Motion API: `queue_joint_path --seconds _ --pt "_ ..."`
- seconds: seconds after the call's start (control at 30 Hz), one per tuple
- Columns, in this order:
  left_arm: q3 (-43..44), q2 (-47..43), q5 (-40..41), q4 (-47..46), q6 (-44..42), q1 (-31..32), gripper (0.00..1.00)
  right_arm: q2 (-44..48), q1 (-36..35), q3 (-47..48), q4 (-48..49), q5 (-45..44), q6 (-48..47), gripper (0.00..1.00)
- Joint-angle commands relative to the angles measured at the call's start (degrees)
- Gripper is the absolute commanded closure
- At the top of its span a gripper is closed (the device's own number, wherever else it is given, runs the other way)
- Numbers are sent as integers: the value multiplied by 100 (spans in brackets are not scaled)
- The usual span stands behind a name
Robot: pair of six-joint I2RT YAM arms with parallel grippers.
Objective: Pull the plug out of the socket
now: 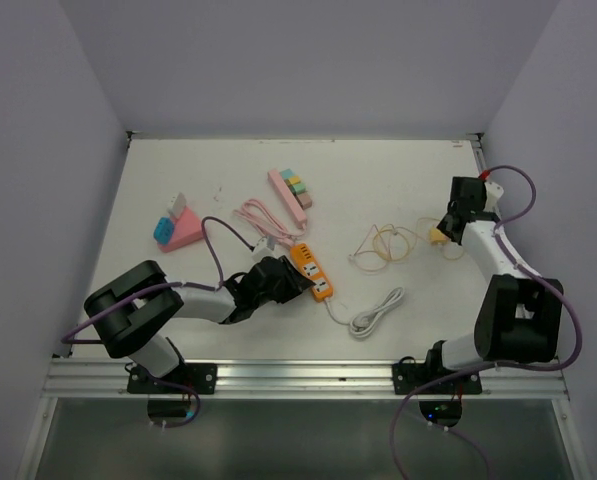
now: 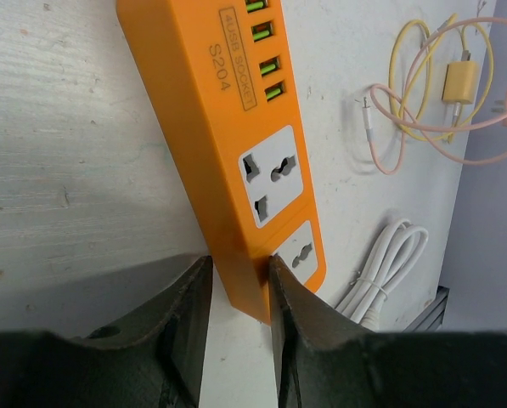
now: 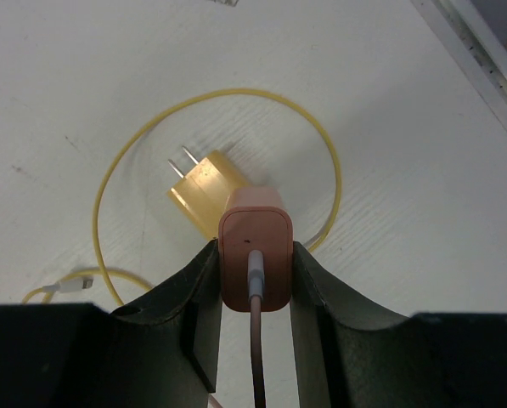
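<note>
While the left gripper [image 2: 239, 265] is pinching one orange power strip [image 2: 228, 144] across its end, near the middle of the table [image 1: 178, 170], two sockets [image 2: 270, 174] and four USB ports [image 2: 266, 51] are showing on its face; the left arm [image 1: 193, 298] is lying low and nearly flat; the right arm [image 1: 503, 262] is standing elbow-up, forearm pointing at the far right; the right gripper [image 3: 254, 248] is clamping one pink plug [image 3: 255, 225], well apart from the strip, just over one two-pronged yellow charger [image 3: 200, 189]; one white cable [image 1: 376, 312] is lying coiled beside the strip.

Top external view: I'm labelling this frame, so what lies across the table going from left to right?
Pink block → orange power strip → white coiled cable → right gripper, holding the pink plug.
</note>
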State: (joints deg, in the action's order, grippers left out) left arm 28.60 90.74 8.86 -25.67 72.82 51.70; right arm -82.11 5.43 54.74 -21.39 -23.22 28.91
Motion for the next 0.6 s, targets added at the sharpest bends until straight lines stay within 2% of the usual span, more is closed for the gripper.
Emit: queue_joint_path --seconds 0.0,0.03,0.2,0.23,0.3,0.33,0.43,0.57 --pt "-276 199 -51 985 -400 -2 64 -173 46 -34 337 353 133 83" --pt "-285 190 -51 976 -435 -2 64 -200 63 -34 372 371 124 74" --pt "-302 128 -121 818 -558 -2 57 -210 63 -7 328 441 36 55" --pt "-311 128 -130 801 -593 -2 55 -148 63 -7 328 468 -16 47" --pt "-311 111 -157 766 -619 -2 52 -69 63 -25 311 546 -52 39" --pt "-311 85 -157 748 -654 -2 51 -25 63 -34 345 669 -104 31" --pt "-294 32 -218 695 -751 -2 47 151 63 -43 319 871 -174 21" --pt "-285 -170 -271 642 -900 6 37 510 37 -60 319 1379 -332 15"
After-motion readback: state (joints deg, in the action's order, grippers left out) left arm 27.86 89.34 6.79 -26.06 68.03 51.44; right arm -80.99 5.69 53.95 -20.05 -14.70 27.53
